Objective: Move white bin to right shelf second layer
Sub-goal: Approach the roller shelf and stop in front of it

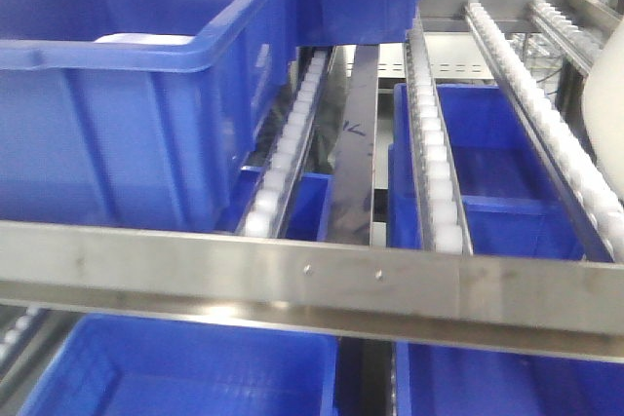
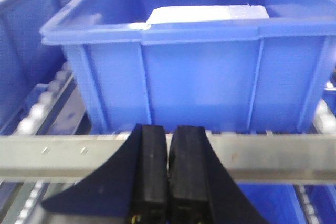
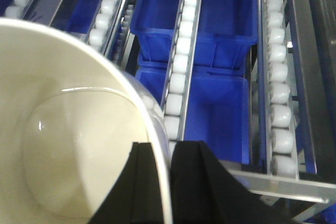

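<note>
right pincer (image 3: 169, 182) is clamping the rim of the white bin (image 3: 63, 145), one finger sitting inside the wall and the other outside, so the tub is hanging from that grip with its glossy rounded bottom showing from above. taking the flat steel front rail (image 1: 312, 284) with its two screws as the landmark, the bin is hovering just behind and above it at the right-hand end, over the roller lanes of the right shelf second layer (image 1: 434, 172); in the front view only a pale curved edge of it is showing at the far right. whether the tub is touching the rollers yet is not something these views are settling, though it is looking lifted rather than resting. left pincer (image 2: 169, 182) is sitting with its fingers pressed together on nothing, poised just in front of the same rail, facing a large blue crate (image 2: 194, 72) that is standing on the lanes behind the rail at its left end. more blue crates (image 1: 185, 372) are lying on the tier below the rail. judging from this, the carry is mostly done: lowering the bin onto the rollers behind the rail, releasing it and withdrawing are the steps remaining.
</note>
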{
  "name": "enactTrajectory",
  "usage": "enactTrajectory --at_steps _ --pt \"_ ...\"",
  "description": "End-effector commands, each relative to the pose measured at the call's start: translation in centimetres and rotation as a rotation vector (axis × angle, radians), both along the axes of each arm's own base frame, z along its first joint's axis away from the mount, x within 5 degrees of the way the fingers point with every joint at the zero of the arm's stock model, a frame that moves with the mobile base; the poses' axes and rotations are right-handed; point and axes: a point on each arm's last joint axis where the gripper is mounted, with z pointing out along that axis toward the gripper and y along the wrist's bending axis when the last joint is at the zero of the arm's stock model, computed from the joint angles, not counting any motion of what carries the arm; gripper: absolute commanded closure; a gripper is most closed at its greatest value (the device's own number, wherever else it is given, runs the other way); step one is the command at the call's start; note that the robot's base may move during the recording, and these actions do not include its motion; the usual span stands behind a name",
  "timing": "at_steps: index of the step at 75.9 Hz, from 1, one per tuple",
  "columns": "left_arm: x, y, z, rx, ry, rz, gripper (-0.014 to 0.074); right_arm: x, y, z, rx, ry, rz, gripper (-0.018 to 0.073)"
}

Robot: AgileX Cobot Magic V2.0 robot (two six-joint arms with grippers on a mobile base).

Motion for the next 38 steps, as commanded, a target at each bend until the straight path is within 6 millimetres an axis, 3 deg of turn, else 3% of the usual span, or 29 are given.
enactTrajectory --at_steps 1,38 --pt "0.07 -0.03 -0.39 -0.014 -0.062 -0.003 0.0512 0.31 0.03 1.79 -0.003 -0.119 0.007 0.0532" --pt "0.07 -0.03 -0.39 -0.014 -0.062 -0.003 0.0512 0.31 0.03 1.79 -0.003 -0.119 0.007 0.0532"
